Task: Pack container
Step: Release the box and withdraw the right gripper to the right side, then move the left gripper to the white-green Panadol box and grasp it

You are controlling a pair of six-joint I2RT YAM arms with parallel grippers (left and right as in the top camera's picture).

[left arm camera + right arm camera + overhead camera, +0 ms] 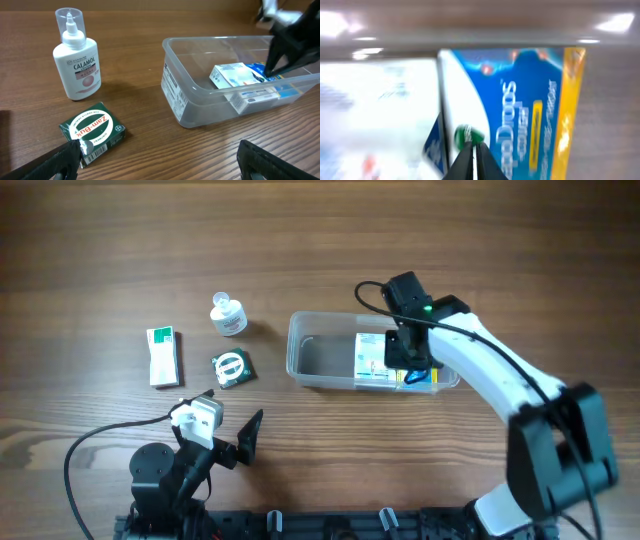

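Note:
The clear plastic container (pixel 303 358) sits at the table's middle; it also shows in the left wrist view (pixel 182 102). Inside it lie a white box (pixel 371 357) and a blue and yellow box (pixel 424 379), seen close in the right wrist view (pixel 530 100). My right gripper (pixel 408 366) is down inside the container, its fingers (pixel 473 146) shut together over the blue box's edge, holding nothing that I can see. My left gripper (pixel 157 165) is open and empty, raised over the table just in front of a green Zam-Buk box (pixel 92 131).
A white Calamol bottle (pixel 228 315) stands left of the container, upright (pixel 76 57). The green Zam-Buk box (pixel 232 368) lies below it. A white and green box (pixel 163 356) lies further left. The left arm's cable trails at the front left.

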